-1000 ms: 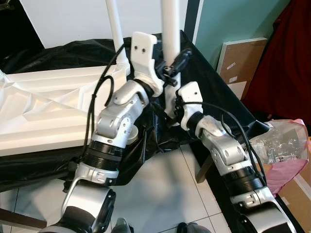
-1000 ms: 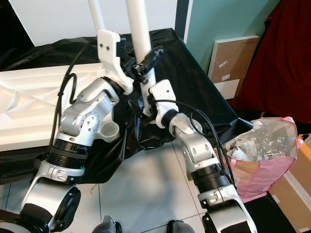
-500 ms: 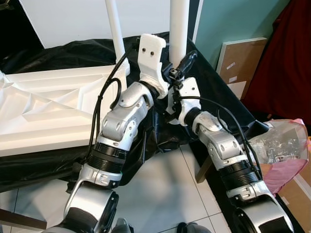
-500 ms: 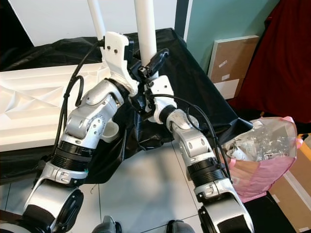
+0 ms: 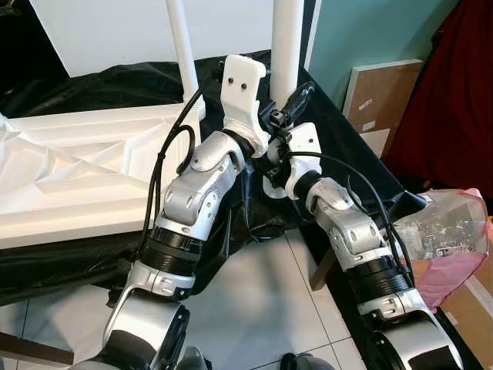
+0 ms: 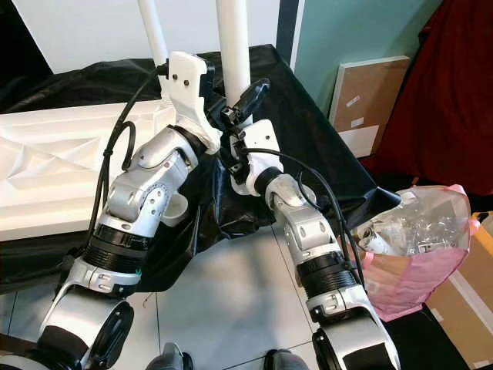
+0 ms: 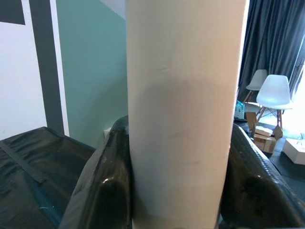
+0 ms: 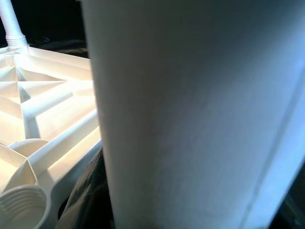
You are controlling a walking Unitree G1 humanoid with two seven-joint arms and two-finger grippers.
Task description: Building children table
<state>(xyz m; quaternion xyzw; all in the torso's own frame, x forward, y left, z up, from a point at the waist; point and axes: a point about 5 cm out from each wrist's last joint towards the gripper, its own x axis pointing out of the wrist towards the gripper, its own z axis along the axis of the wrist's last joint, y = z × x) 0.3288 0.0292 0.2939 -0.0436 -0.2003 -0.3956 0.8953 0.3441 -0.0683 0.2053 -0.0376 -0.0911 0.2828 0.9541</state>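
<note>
Both arms have shifted only slightly since a second ago, and the white table leg now stands straighter. The left end effector pinches the leg with a black finger on each side. The right end effector holds it lower down, but whether its fingers are pressed tight cannot be told. The upside-down white tabletop lies on a black sheet, with another leg already standing in it. A pink bag sits beside the table.
</note>
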